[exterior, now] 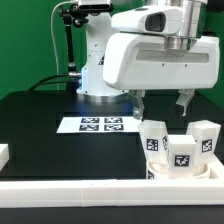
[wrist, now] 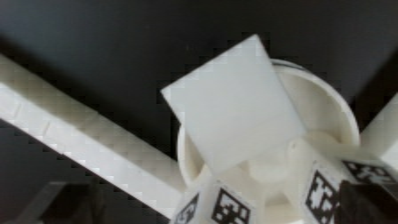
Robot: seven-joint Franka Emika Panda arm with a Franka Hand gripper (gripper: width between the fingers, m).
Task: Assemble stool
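Observation:
The stool parts sit in a cluster at the exterior view's lower right. Three chunky white legs (exterior: 153,137) (exterior: 182,151) (exterior: 205,134) stand leaning outward, each with a black-and-white tag, on the low round seat disc (exterior: 176,174). My gripper (exterior: 161,106) hangs just above them, open, its dark fingers (exterior: 140,103) wide apart with nothing between them. In the wrist view one leg (wrist: 240,105) fills the middle with its flat end up. The seat disc (wrist: 334,115) lies behind it, and two tagged legs (wrist: 228,203) (wrist: 349,188) show at the edge.
The marker board (exterior: 100,124) lies flat on the black table by the robot's base. A long white border rail (exterior: 80,192) (wrist: 71,130) runs along the table's front edge, close to the stool parts. A small white block (exterior: 3,153) sits at the exterior view's left edge.

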